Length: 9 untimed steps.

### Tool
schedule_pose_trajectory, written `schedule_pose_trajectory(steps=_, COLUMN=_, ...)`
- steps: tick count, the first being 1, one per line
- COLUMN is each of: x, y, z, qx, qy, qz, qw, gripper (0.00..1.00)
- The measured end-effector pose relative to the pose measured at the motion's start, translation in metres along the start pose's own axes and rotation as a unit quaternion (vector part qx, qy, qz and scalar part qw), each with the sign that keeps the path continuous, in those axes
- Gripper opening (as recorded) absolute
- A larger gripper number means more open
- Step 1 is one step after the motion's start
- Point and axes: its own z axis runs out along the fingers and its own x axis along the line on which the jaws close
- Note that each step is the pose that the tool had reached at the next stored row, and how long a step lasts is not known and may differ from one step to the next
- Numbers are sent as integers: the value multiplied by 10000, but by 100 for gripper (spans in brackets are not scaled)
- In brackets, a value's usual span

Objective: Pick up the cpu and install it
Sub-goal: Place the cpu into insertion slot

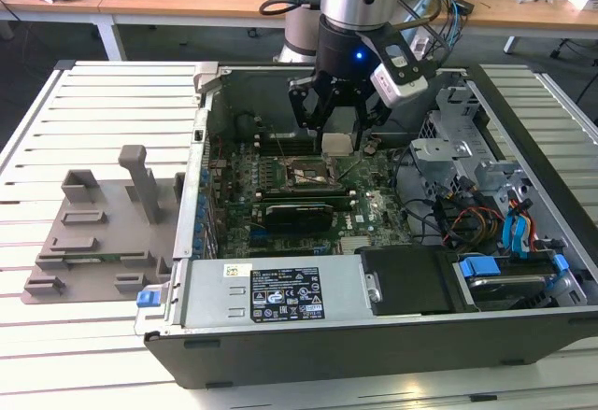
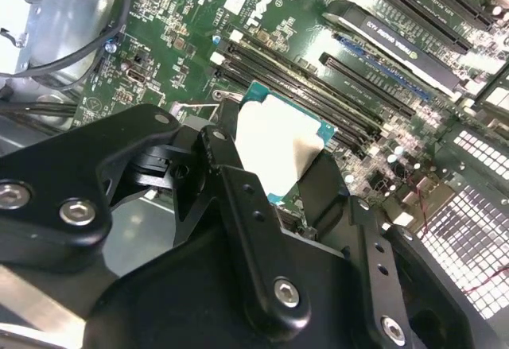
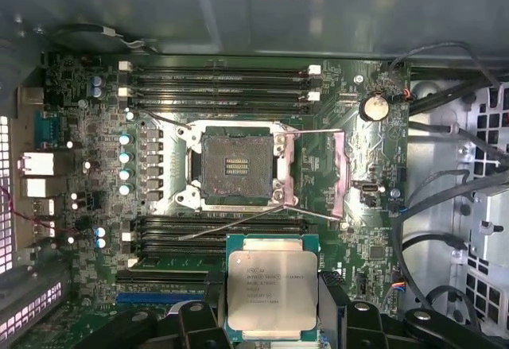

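The cpu (image 3: pixel 270 289) is a flat square chip with a silvery top plate and a thin green edge, and my gripper (image 3: pixel 270 297) is shut on its two sides. In the exterior view the gripper (image 1: pixel 338 135) holds the cpu (image 1: pixel 338 145) low inside the open computer case, just above the motherboard. The black socket (image 3: pixel 237 166) lies open and empty, with its metal load plate (image 3: pixel 343 176) swung aside. The cpu hangs beside the socket, over the memory slots, not above it. In the second wrist view the fingers (image 2: pixel 221 154) clamp the pale chip (image 2: pixel 274 142).
The case walls (image 1: pixel 201 148) ring the motherboard. Memory slots (image 3: pixel 223 83) flank the socket, and an expansion card (image 1: pixel 299 214) lies close by. Cables (image 3: pixel 445 206) and a drive cage (image 1: pixel 505 205) fill the exterior view's right. A grey fixture tray (image 1: pixel 98 228) sits on the slatted table.
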Motion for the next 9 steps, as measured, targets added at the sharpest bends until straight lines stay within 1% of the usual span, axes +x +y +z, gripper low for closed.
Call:
schedule_pose_trajectory(steps=2, x=0, y=0, z=0, qx=1, qy=6, qz=113, qw=9999, gripper=55)
schedule_pose_trajectory(steps=3, x=0, y=0, z=0, qx=3, qy=12, qz=222, qw=9998, gripper=55)
schedule_pose_trajectory(steps=5, x=0, y=0, z=0, qx=4, qy=18, qz=342, qw=9994, gripper=55)
schedule_pose_trajectory(steps=6, x=0, y=0, z=1, qx=5, qy=24, qz=443, qw=9990, gripper=55)
schedule_pose_trajectory(steps=8, x=0, y=0, z=1, qx=6, qy=30, qz=564, qw=9984, gripper=55)
schedule_pose_trajectory(steps=9, x=0, y=0, z=2, qx=7, qy=36, qz=676, qw=9977, gripper=55)
